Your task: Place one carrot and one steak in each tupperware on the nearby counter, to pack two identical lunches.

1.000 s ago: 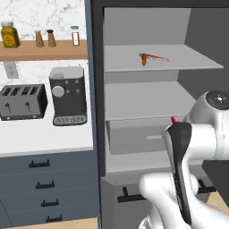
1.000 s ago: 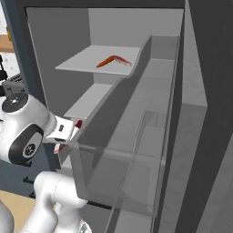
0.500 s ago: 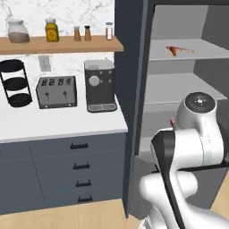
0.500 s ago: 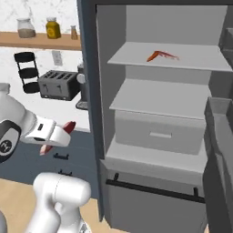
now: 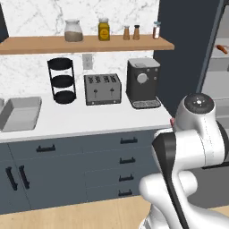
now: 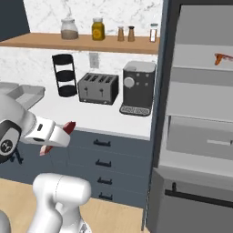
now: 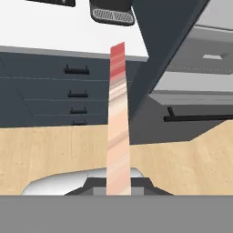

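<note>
In a kitchen with a white counter [image 5: 89, 120] bearing 2 tupperwares [image 5: 20, 114] at its left end, the gripper [image 7: 119, 184] is clamped on a steak [image 7: 118, 123] held out before the drawers [image 6: 107, 157].

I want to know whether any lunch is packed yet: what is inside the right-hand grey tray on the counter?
The right-hand tray at the counter's left end looks bare inside, with no carrot or steak showing. Its near wall hides part of the floor, and the picture's edge cuts off its left end, so those parts cannot be judged.

toaster [image 5: 103, 89] | coffee machine [image 5: 143, 83] beside it | black tiered stand [image 5: 65, 80] | jars on shelf [image 5: 85, 44]
</note>
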Robot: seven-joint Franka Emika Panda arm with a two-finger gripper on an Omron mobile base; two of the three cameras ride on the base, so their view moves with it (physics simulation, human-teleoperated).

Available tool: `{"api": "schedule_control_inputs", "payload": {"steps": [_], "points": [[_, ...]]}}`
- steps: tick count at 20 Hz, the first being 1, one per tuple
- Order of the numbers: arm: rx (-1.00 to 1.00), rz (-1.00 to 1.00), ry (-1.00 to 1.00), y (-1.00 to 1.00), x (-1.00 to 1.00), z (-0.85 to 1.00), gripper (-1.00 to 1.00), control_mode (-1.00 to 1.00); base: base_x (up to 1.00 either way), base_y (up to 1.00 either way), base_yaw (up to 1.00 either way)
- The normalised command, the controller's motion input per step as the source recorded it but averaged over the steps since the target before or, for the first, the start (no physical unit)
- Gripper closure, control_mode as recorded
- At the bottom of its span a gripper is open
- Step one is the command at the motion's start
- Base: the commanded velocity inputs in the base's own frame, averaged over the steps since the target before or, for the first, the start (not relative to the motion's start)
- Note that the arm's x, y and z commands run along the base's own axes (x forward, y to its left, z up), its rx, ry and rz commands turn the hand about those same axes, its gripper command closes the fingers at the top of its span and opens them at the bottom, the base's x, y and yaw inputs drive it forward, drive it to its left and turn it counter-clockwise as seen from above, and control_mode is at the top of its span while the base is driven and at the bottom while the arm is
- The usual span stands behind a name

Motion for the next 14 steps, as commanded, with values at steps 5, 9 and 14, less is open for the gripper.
{"api": "schedule_control_inputs", "payload": {"steps": [5, 9, 14], "points": [[0.0, 0.0, 0.0, 0.0, 0.0, 0.0, 1.0, 1.0, 0.2, 1.0, 0.0], [0.0, 0.0, 0.0, 0.0, 0.0, 0.0, 1.0, 1.0, 0.41, 1.0, 0.0], [0.0, 0.0, 0.0, 0.0, 0.0, 0.0, 1.0, 1.0, 0.38, 1.0, 0.0]]}}
